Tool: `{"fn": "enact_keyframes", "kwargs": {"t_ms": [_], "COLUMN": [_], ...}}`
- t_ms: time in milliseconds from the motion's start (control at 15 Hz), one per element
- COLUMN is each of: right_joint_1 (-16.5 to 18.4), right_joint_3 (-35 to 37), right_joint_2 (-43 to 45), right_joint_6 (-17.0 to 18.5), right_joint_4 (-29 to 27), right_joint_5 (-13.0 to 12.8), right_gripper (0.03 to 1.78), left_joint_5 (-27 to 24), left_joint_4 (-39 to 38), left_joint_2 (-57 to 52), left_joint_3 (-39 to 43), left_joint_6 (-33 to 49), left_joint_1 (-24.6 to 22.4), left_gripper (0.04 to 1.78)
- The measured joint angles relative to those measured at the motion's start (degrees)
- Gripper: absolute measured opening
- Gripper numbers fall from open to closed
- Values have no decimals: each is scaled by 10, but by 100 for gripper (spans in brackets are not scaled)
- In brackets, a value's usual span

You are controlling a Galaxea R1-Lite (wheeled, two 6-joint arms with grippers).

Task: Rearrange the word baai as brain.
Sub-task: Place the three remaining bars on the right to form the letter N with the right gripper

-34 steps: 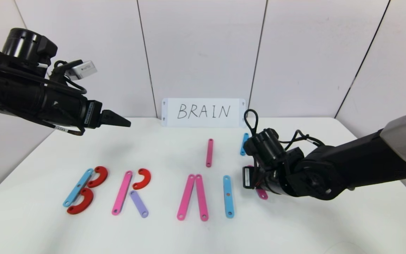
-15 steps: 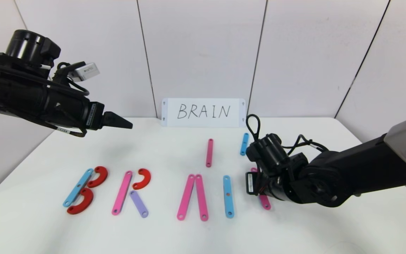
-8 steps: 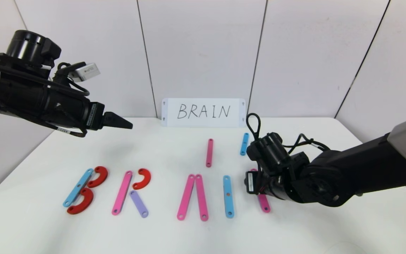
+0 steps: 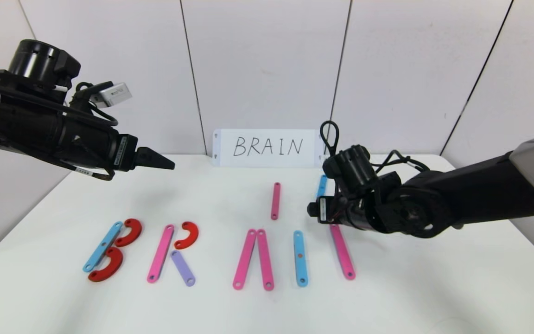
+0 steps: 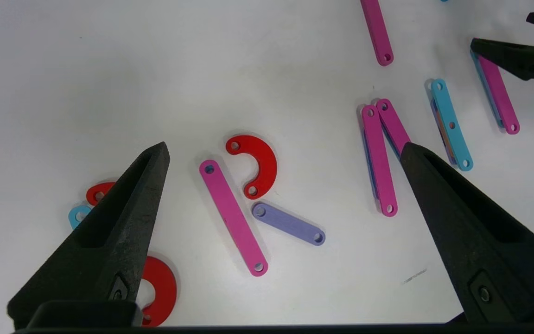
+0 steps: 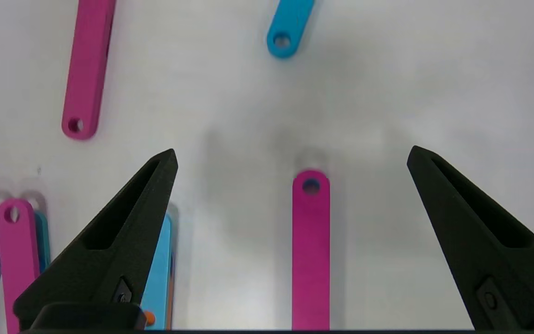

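Note:
The flat pieces lie in a row on the white table. A blue strip (image 4: 102, 246) with two red half-rings (image 4: 129, 232) forms B. A pink strip (image 4: 160, 253), a red half-ring (image 4: 187, 234) and a purple strip (image 4: 183, 268) form R. Two leaning pink strips (image 4: 244, 260) come after them, then an upright blue strip (image 4: 300, 258). A long pink strip (image 4: 342, 252) lies free to its right. My right gripper (image 6: 292, 150) is open and empty, hovering over that strip's far end (image 6: 311, 250). My left gripper (image 5: 284, 144) is open and empty, held high above the table's left side.
A loose pink strip (image 4: 275, 200) and a loose blue strip (image 4: 321, 188) lie behind the row. The white card with handwritten BRAIN (image 4: 267, 147) stands against the back wall. The right arm reaches in from the right over the table.
My right gripper has lifted and drawn back from the long pink strip, which now lies uncovered to the right of the blue strip. The left arm has barely moved.

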State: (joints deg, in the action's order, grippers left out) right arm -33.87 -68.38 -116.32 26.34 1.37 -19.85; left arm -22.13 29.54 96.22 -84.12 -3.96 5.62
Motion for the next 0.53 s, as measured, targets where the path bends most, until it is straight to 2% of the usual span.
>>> {"fn": "enact_keyframes", "kwargs": {"t_ms": [267,533], "right_joint_1": [32,59], "right_joint_3": [-93,-155], "right_joint_2": [-56,-112], "right_joint_6": [-37,-62], "right_joint_4": [-8,-5], "right_joint_5": [4,16], "right_gripper": [174,174], "left_joint_5": [0,0], "left_joint_4": [0,0], "left_joint_2": [0,0], "left_joint_3": [0,0], "left_joint_6": [0,0], "left_joint_1": [0,0], "left_gripper": [174,174]}}
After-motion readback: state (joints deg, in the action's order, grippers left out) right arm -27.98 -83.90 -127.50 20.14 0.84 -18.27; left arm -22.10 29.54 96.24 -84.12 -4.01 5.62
